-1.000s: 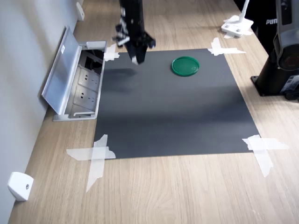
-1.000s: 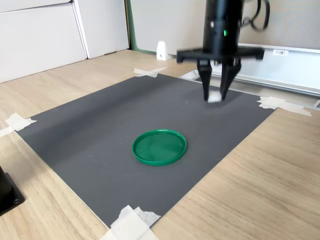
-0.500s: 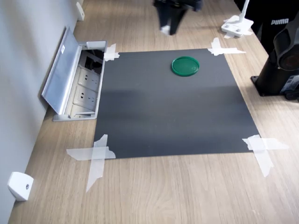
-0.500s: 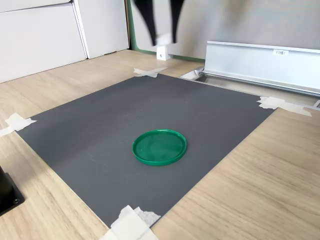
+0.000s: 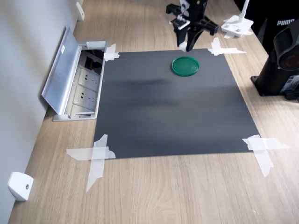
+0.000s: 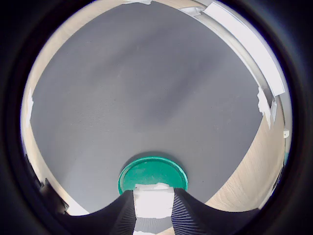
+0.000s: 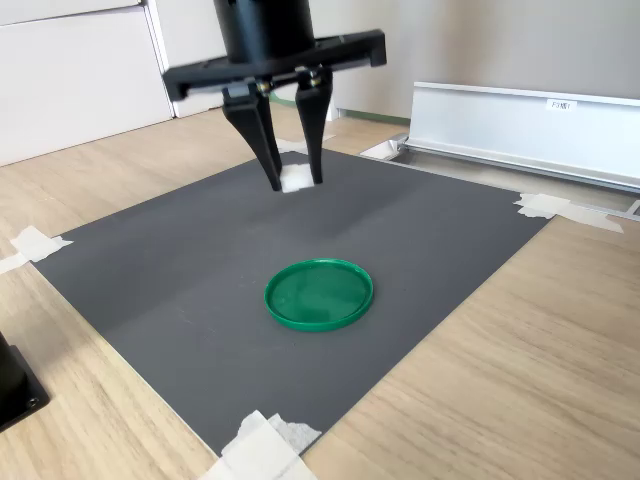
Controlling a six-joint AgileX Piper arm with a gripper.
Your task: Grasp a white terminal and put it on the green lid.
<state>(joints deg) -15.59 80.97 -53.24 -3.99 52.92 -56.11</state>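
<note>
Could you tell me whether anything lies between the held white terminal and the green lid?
Nothing does. In the second exterior view the gripper holds the white terminal in the air, with only bare dark mat between it and the green lid.

One green lid [image 5: 185, 66] is seen, upper centre of the first exterior view, on one dark mat [image 5: 173, 107]. One white terminal [image 7: 296, 178] is counted — one gripper [image 7: 297, 183] too. Four taped mat corners [image 5: 96, 156] are counted — one white wedge [image 5: 19, 185], lower left.
</note>
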